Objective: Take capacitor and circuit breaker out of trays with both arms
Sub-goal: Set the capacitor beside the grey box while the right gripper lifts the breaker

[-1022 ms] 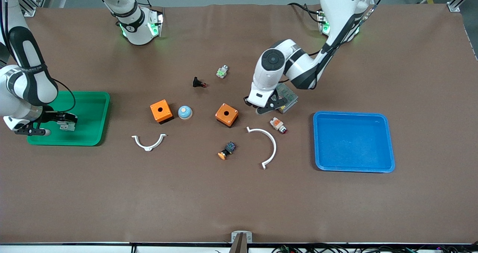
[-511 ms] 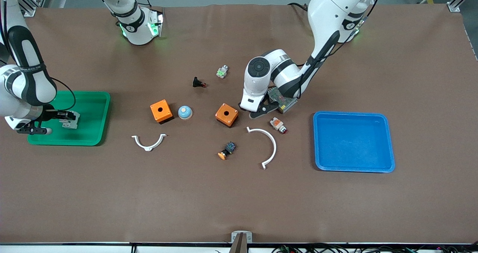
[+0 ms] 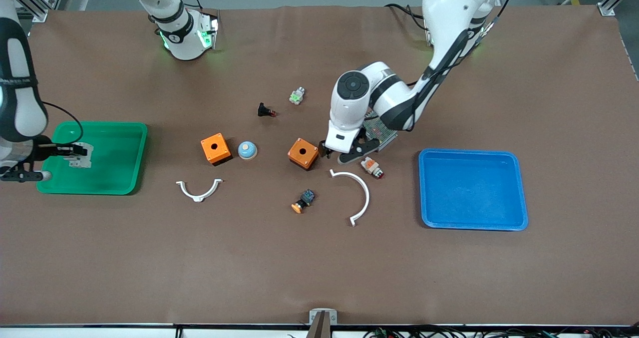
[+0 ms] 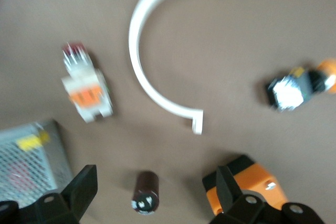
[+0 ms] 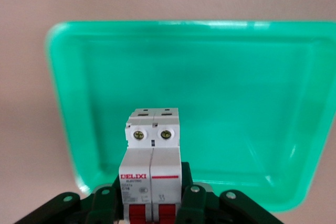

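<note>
Over the green tray (image 3: 127, 143), at the right arm's end of the surface, we find the right end effector (image 3: 75, 151) clamped on the circuit breaker (image 3: 80, 154), which is raised above the tray floor and not yet carried past the rim. We read the grip from the right wrist view: the dark fingers (image 5: 191, 203) flank the grey body of the circuit breaker (image 5: 152, 156) near its red levers, and its long axis runs straight out from the palm toward the tray's interior. We judge that the coming move on this side turns on lifting clear of the rim before any sideways travel. At the middle of the surface, the left end effector (image 3: 335, 153) hangs low with its fingers spread wide and holding nothing. The capacitor (image 4: 145, 192) stands on the bare surface directly between those fingers, on its end, with its pale-marked end turned toward the wrist. It is already out of the blue tray (image 3: 519, 193), which lies toward the left arm's end. In the front view we cannot make out the capacitor, since the left arm covers that spot. That view does show the orange box (image 3: 303, 154) just beside the left end effector. We note also the white-and-orange button (image 4: 86, 90) and the white arc (image 4: 152, 82) near the capacitor, neither touching it.
</note>
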### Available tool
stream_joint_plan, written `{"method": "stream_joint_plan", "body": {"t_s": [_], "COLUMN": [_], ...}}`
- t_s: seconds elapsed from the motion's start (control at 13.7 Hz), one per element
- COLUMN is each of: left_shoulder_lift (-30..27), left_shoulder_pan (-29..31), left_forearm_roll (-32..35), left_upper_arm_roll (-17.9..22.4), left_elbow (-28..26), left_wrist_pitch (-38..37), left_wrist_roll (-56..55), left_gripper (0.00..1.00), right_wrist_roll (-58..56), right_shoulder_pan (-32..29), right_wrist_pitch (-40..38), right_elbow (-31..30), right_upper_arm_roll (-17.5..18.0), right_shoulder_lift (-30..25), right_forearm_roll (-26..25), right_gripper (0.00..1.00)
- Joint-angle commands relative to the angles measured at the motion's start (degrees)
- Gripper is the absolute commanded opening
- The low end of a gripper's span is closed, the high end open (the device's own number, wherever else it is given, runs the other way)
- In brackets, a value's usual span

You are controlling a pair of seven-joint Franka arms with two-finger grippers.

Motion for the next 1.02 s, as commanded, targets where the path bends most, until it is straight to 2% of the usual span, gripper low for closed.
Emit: {"method": "stream_joint_plan", "body": {"t_s": [0.0, 0.15, 0.22, 0.36, 0.51, 0.58, 0.8, 0.95], "left_shoulder_lift": [-7.15, -9.09, -9.97, -11.29, -12.34, -14.17, -19.09, -22.43], "left_shoulder_pan": [4.7, 7.26, 8.75, 11.13, 13.5, 16.12, 20.79, 19.58], "left_forearm_roll": [0.85, 0.85, 0.85, 0.07, -0.03, -1.07, -6.61, -7.76], "left_upper_arm_roll": [-0.02, 0.06, -0.02, -0.11, -0.2, -0.46, 0.41, 5.75], "left_elbow": [2.95, 7.08, 9.28, 14.2, 18.25, 18.79, 18.36, 16.96], "left_wrist_pitch": [-9.8, -16.65, -20.08, -26.58, -32.22, -34.59, -37.06, -40.31], "left_wrist_roll": [12.34, 19.75, 23.18, 30.38, 38.99, 45.04, 54.38, 59.93], "left_gripper": [1.0, 1.0, 1.0, 1.0, 1.0, 1.0, 1.0, 1.0], "right_wrist_roll": [7.87, 14.82, 17.72, 25.36, 30.57, 34.15, 41.82, 42.62], "right_shoulder_pan": [5.87, 11.06, 13.87, 19.67, 24.51, 27.32, 33.57, 36.82], "right_wrist_pitch": [-9.05, -15.57, -16.55, -16.21, -15.16, -13.67, -8.84, -3.67], "right_elbow": [5.65, 11.02, 11.82, 12.01, 12.01, 11.83, 11.31, 9.48], "right_upper_arm_roll": [0.35, 0.44, 0.53, 0.53, 0.44, 0.44, 0.44, 0.53], "right_shoulder_lift": [-3.61, -3.44, -3.44, -3.44, -3.0, -2.65, -0.89, 1.04], "right_forearm_roll": [-0.87, -0.34, 0.18, 1.06, 5.26, 7.11, 7.13, 7.48], "right_gripper": [0.22, 0.22, 0.22, 0.22, 0.22, 0.22, 0.22, 0.22]}}
